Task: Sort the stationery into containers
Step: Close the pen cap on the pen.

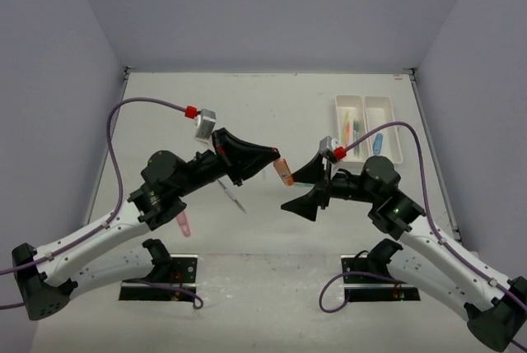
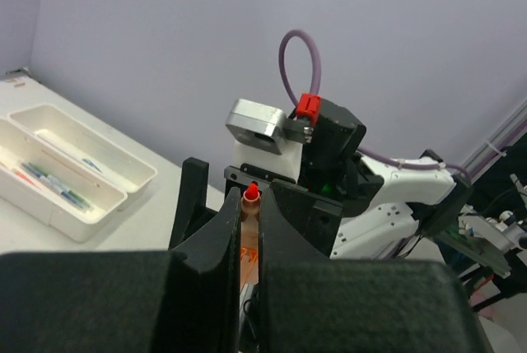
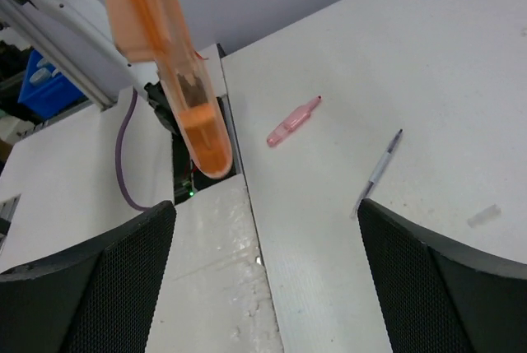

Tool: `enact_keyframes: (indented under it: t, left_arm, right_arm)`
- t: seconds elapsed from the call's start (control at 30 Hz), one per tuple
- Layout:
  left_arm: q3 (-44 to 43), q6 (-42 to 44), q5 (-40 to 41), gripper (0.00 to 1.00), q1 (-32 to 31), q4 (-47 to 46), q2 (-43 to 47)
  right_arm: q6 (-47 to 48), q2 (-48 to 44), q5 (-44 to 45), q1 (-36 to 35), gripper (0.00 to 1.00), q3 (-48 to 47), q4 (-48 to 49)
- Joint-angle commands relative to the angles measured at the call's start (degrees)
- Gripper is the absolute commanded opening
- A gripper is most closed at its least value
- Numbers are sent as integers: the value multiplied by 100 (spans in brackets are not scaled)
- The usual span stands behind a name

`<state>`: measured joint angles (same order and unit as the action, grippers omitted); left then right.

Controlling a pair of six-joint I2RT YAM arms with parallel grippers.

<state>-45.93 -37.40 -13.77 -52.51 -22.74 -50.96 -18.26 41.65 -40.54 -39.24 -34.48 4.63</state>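
Between the two arms, above the bench [image 1: 272, 106], my left gripper [image 1: 273, 158] is clenched on one orange marker [image 1: 284, 173]. It is a stubby barrel of translucent plastic with a rounded end that pokes out past the black fingers. My right gripper [image 1: 303, 188] faces it with jaws spread wide and nothing in them. The marker's rounded end points toward the gap between its finely meshed pads [image 3: 90, 279].

At the far right of the matt white bench sit two white trays [image 1: 380, 113]. They are smooth plastic, narrow and rectangular with rounded corners and shallow walls, side by side and touching. The one nearer the middle holds several pens in orange, yellow and green, too small for me to count. The other holds one blue piece.

Three things lie loose on the bench, all well apart from the trays:
- one pink marker [image 3: 292, 123] with a narrow tip
- one thin pen [image 3: 379, 170] with a clear barrel and dark tip
- one small clear cap-like piece [image 3: 483, 215]
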Motion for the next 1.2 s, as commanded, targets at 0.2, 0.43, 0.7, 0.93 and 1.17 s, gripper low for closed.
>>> enact_keyframes:
  t: [0.2,0.43,0.7,0.93,1.17]
  left_arm:
    - [461,-109,1124,0,7,-163,109]
    - [561,-187,993,0,13,-340,48]
    - [559,-306,847,0,13,-382,60]
    - [799,-672,503,0,13,-670,-46]
    - [1032,-888,338,0,13,-901,-217]
  right_arm:
    - [-2051,-749,901,13,60,-505,-605]
    - [-2873,-321,548,10,55,-453,232]
    - [-2936,204,890,13,54,-532,420]
    - [-2851,476,876,48,54,-749,769]
    - [-2897,621,628,48,19,-895,1081]
